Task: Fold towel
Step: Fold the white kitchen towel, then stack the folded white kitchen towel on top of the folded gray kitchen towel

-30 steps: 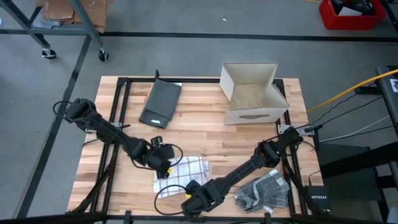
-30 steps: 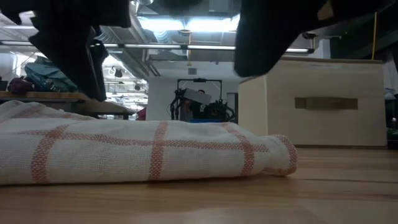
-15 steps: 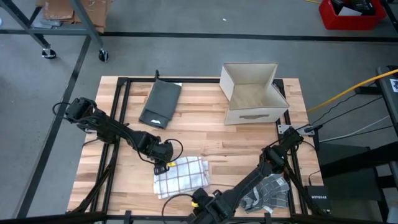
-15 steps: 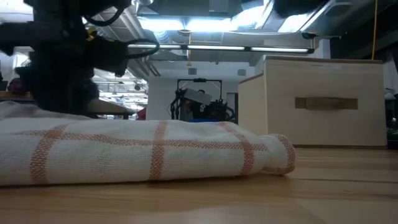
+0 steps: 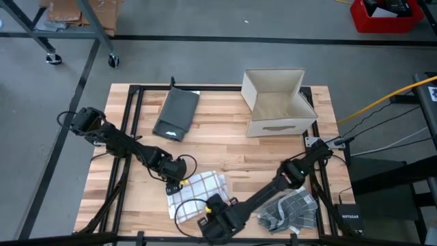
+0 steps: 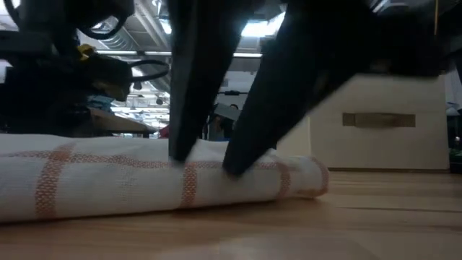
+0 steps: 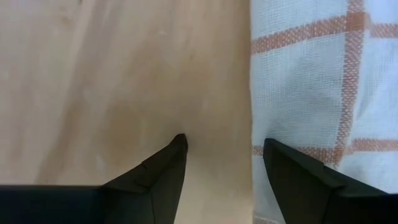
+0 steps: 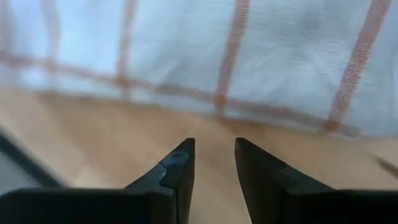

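Observation:
A white towel point(image 5: 201, 188) with thin red-brown checks lies folded flat on the wooden table, near its front edge. My left gripper point(image 5: 174, 186) points steeply down at the towel's left edge point(image 7: 255, 93). It is open, with one finger over bare wood and the other over the cloth. My right gripper point(image 5: 208, 208) hangs just in front of the towel's near edge point(image 8: 217, 106), its fingers point(image 6: 177, 148) a little apart with nothing between them. In the low view the towel point(image 6: 108, 180) ends in a rounded fold on the right. My left gripper comes from above, and one fingertip point(image 7: 277, 152) stands over the towel's left edge point(image 7: 258, 134). Whether that fingertip touches the cloth, I cannot tell. The towel lies flat on the table.
A grey checked cloth point(image 5: 290, 208) lies crumpled at the front right, beside my right arm. A dark grey folded cloth point(image 5: 176, 113) lies at the back left. An open beige box point(image 5: 276, 102) stands at the back right. Bare wood lies between them.
My left gripper has sunk toward the towel's left edge and tipped more steeply down, staying open. My right gripper drew back toward the table's near edge, then came down in front of the towel's near edge and rolled at the wrist.

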